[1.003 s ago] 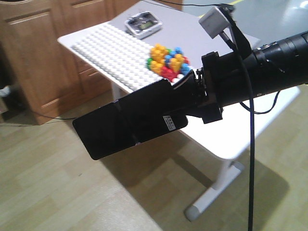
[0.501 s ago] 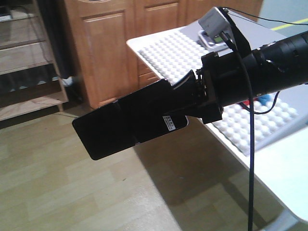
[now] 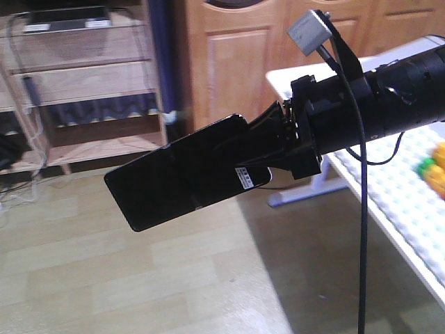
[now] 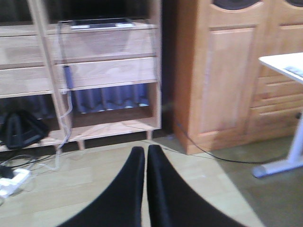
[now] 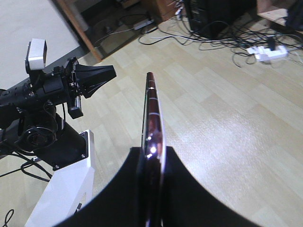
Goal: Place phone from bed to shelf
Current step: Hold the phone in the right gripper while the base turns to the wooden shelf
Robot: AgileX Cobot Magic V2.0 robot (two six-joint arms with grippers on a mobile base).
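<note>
My right gripper (image 3: 186, 179) is shut on the phone (image 3: 139, 192), a slim black glossy slab with a small white sticker (image 3: 245, 177), held out in the air above the floor. In the right wrist view the phone (image 5: 152, 106) stands edge-on, its silvery-pink rim clamped between the jaws of the right gripper (image 5: 152, 151). The light wooden shelf (image 3: 83, 76) stands at the back left, well beyond the phone. My left gripper (image 4: 146, 152) is shut on nothing and points toward the shelf (image 4: 109, 71); this left gripper (image 5: 112, 72) also shows from the side. The bed is out of view.
An orange-brown wooden cabinet (image 3: 229, 62) stands right of the shelf. A white table with a studded board (image 3: 410, 188) fills the right side, its foot (image 4: 277, 168) on the floor. A black bag (image 4: 21, 130), cables and a power strip (image 4: 9, 178) lie at the foot of the shelf.
The whole view has swung left: the white table slid off to the right and the shelf came into view. The phone keeps its place in the right gripper.
</note>
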